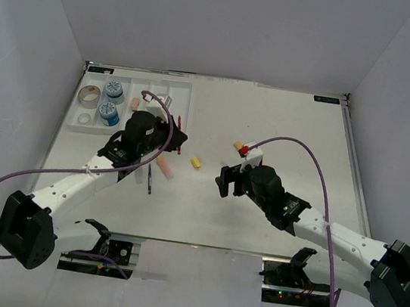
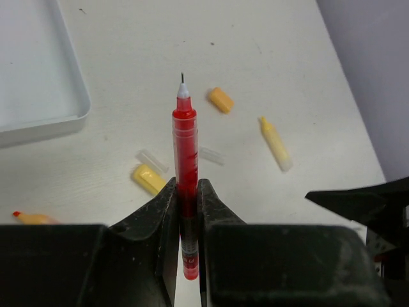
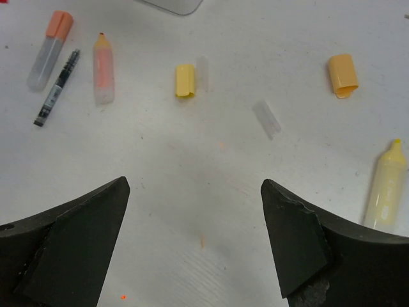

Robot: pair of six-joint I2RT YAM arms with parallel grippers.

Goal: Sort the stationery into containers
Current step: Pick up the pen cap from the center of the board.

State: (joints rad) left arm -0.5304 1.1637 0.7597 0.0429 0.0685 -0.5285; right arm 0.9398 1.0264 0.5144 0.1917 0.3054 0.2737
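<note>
Clamping the red pen (image 2: pixel 185 147) tightly between its jaws, our left gripper (image 2: pixel 186 192) holds it over the table (image 2: pixel 268 38), bare tip pointing forward, with a corner of the white tray (image 2: pixel 38 77) just off to the left. From above we see that tray at the far left, with a tape roll (image 1: pixel 89 95) and two blue-white tubs (image 1: pixel 114 91) in its compartments. Our right gripper (image 3: pixel 195 185) stands spread wide, grasping nothing, above the table near the middle. Loose ahead of it, all outside the tray, lie a yellow cap (image 3: pixel 185 80), an orange cap (image 3: pixel 343 73), a yellow marker (image 3: pixel 385 185), an orange marker (image 3: pixel 103 67) and a thin dark pen (image 3: pixel 57 88).
</note>
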